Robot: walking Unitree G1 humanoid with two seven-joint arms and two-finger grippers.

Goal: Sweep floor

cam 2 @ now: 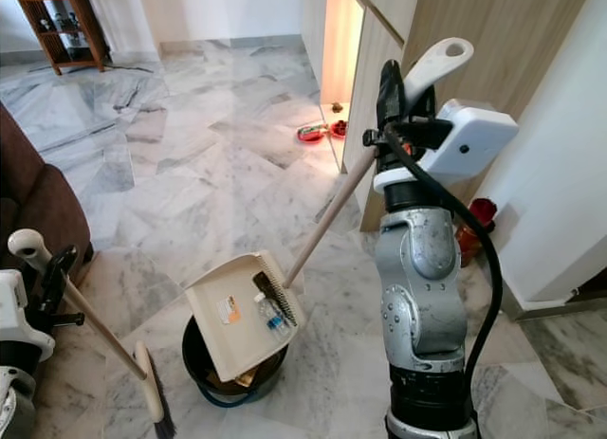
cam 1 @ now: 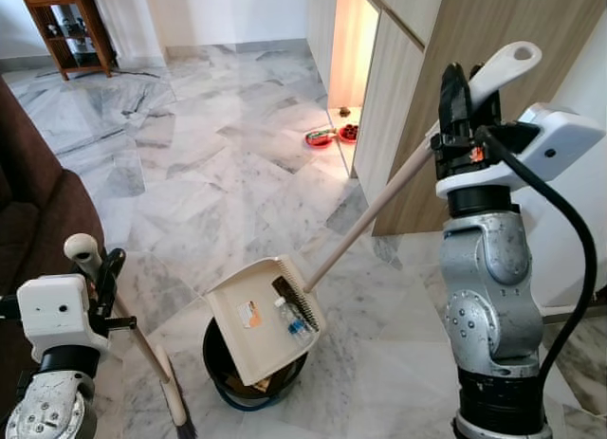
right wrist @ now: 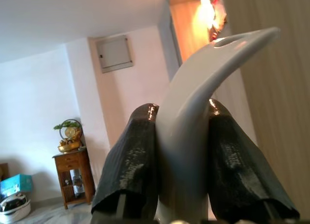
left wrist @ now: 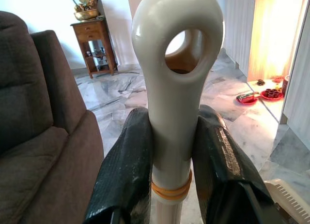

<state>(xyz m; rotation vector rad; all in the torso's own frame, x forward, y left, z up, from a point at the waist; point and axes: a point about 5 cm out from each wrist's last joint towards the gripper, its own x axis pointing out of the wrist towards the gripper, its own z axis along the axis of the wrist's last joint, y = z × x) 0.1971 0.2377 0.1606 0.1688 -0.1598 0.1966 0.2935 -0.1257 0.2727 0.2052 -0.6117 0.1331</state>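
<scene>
Right gripper (cam 1: 468,88) clamped on dustpan handle (cam 1: 379,200), pan (cam 1: 261,316) over bin (cam 1: 232,373).

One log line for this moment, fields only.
left gripper: shut on broom handle | right gripper: shut on dustpan handle | dustpan: tilted over black bin, small bottle in tray

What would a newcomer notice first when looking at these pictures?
First, the cream dustpan tilted over the black bin, with a small bottle lying in it; the right gripper clamps its long handle. On the robot's left, the left gripper clamps the broom, whose bristles rest on the marble floor.
</scene>
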